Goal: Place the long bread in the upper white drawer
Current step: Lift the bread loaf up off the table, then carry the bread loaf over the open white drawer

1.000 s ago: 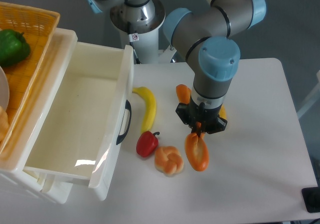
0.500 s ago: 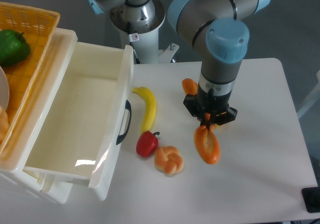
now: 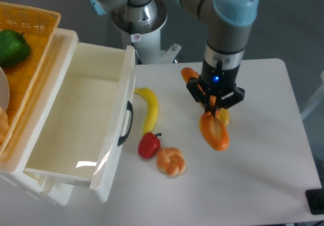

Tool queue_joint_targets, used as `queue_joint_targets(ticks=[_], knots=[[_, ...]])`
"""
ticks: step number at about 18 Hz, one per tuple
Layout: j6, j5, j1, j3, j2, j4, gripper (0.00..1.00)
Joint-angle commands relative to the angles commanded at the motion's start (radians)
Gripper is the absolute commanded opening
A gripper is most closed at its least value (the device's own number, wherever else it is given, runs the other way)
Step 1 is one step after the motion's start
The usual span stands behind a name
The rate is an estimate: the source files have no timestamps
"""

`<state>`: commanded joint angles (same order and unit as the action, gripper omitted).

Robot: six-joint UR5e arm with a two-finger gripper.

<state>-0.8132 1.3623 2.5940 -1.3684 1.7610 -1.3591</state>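
You are holding long bread (image 3: 213,130) in gripper (image 3: 214,106), jaws closed on its middle, loaf hanging tilted above table (image 3: 263,155) near right-centre; apparently lifted clear, contact hard to judge. Pick looking done; carry left and release into upper white drawer (image 3: 76,120), standing open at left edge, remaining. Banana (image 3: 148,107), red pepper (image 3: 148,144), knotted bun (image 3: 171,161) lying between loaf and drawer front; pass above them. Green pepper (image 3: 12,47) sitting in basket (image 3: 30,21), top-left corner.
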Motion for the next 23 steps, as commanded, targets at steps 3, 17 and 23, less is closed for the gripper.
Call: queue_joint_targets(ticks=[3,17,23], knots=[[0.075,-0.02,-0.031,0.02,0.0,0.0,0.0],[0.155,-0.072,-0.181,0.015,-0.06,0.009,0.0],[0.144,-0.071,-0.259,0.014,-0.034,0.032,0.0]])
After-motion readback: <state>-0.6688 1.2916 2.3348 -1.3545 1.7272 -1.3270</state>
